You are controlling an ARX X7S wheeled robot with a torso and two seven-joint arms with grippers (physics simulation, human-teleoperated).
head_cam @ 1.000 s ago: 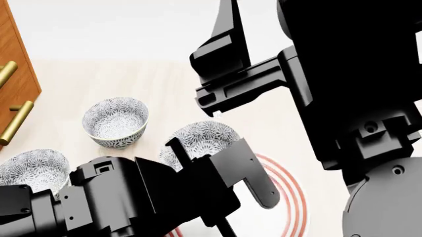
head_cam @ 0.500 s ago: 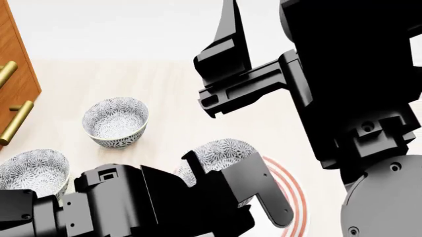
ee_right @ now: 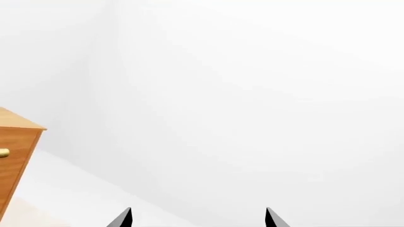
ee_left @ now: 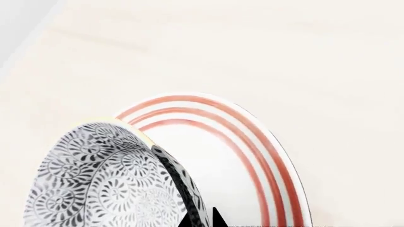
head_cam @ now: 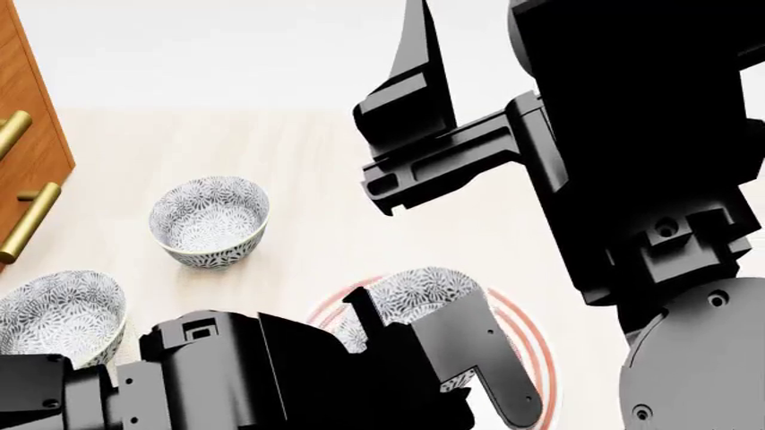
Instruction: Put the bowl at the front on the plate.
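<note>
I have the small deep ceramic bowl with the grey-blue floral pattern (head_cam: 413, 300) pinched by its rim in my left gripper (head_cam: 413, 345), one finger inside the wall and one outside, and it hangs over the wide white plate with three thin red rings (head_cam: 532, 354), somewhat toward the plate's far edge rather than its middle. From the wrist camera the bowl (ee_left: 107, 184) overlaps the plate (ee_left: 265, 156), but I cannot tell whether its foot is touching down or clear of it.

My right gripper (ee_right: 197, 218) is parked high, well away from the plate, its two fingertips spread apart on nothing.

My worry: if I let go while the bowl is tilted or off the surface, it could tip, roll off the rim, or knock the plate sideways. Releasing this near the edge could also leave it half off.

Two matching patterned bowls (head_cam: 210, 219) sit left of the plate, beside a wooden cabinet with brass handles (head_cam: 30, 143). I see no labels or writing anywhere.
</note>
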